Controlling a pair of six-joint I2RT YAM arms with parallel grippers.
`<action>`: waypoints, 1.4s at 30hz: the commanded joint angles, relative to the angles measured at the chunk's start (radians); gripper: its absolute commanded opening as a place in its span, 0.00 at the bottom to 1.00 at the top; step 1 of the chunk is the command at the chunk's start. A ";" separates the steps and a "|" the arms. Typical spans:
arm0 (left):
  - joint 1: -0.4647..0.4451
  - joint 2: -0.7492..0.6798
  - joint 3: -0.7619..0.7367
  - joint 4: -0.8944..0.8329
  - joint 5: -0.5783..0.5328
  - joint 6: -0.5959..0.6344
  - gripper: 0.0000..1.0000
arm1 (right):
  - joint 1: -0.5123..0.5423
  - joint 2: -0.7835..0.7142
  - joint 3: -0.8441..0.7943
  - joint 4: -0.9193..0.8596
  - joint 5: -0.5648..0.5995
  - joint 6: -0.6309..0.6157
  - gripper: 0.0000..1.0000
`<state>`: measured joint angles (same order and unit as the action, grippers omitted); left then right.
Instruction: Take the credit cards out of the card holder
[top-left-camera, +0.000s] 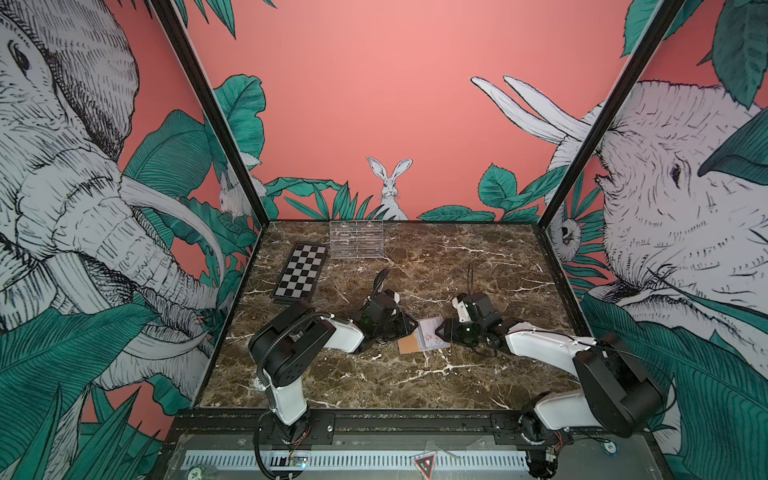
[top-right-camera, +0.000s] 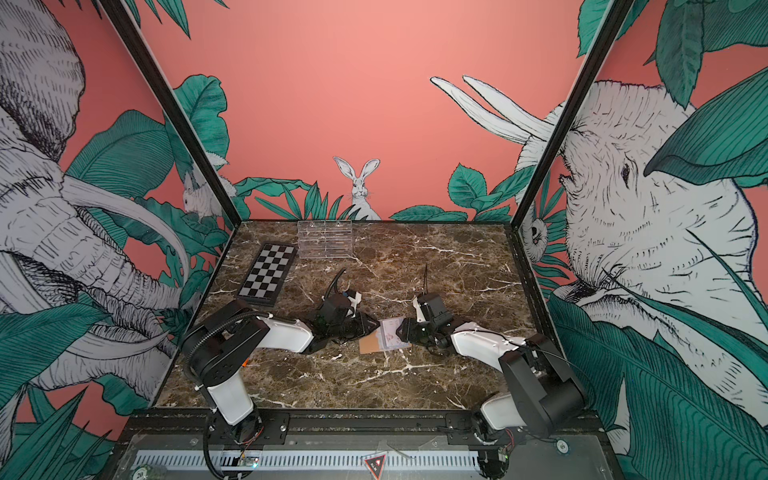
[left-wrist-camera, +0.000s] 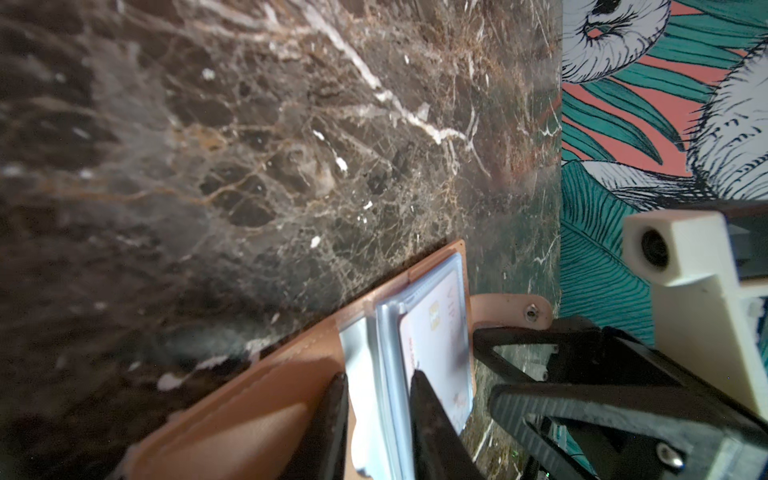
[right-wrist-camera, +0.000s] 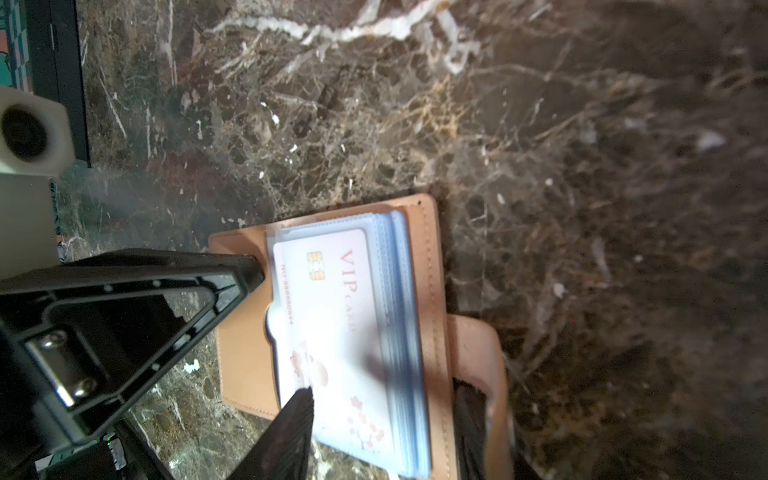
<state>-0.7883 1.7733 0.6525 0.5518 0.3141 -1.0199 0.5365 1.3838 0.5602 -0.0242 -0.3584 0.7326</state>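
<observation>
**Midway between both grippers, the card holder lies open**

Flat on the brown marble table (top-left-camera: 374, 386), the card holder (top-left-camera: 409, 345) lies opened out with its tan inner cover facing up. It is near the middle from side to side and closer to the front edge than to the back. The credit cards (right-wrist-camera: 332, 316) sit in its stack of clear sleeves. The top one is whitish, with a gold chip and red "VIP CARD" lettering, and it lies inside the uppermost sleeve. Pale blue edges of further leaves show beneath it. The snap tab (left-wrist-camera: 511, 309) sticks out from the holder's outer edge onto the table.

The left gripper (left-wrist-camera: 378, 374) comes in low from the holder's left side. Its fingers stand a little apart, one tip over the bare tan cover just beside the sleeves and the other on the top sleeve, with sleeve edges between them. Whether they clamp those leaves or only rest on them I cannot tell.

The right gripper (right-wrist-camera: 384, 388) reaches in from the opposite side with its jaws about half open. One fingertip (right-wrist-camera: 299, 407) touches the top sleeve over the card, and the other is down beside the snap tab, partly hidden by it.

Well apart, towards the back left, a chequered board (top-left-camera: 300, 272) lies flat. A clear acrylic rack (top-left-camera: 356, 245) stands near it at the back wall.
</observation>
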 joint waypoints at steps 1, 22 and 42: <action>0.000 0.016 -0.022 0.005 -0.005 0.012 0.28 | 0.009 -0.071 0.005 -0.035 -0.004 -0.005 0.54; 0.001 0.024 -0.042 0.021 -0.008 0.012 0.27 | 0.019 0.054 -0.009 0.063 -0.009 0.007 0.54; 0.001 0.037 -0.079 0.071 -0.015 0.004 0.26 | 0.029 0.032 -0.060 0.396 -0.222 0.137 0.54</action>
<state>-0.7826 1.7897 0.6029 0.6666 0.3038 -1.0164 0.5541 1.4334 0.4965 0.2466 -0.5022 0.8307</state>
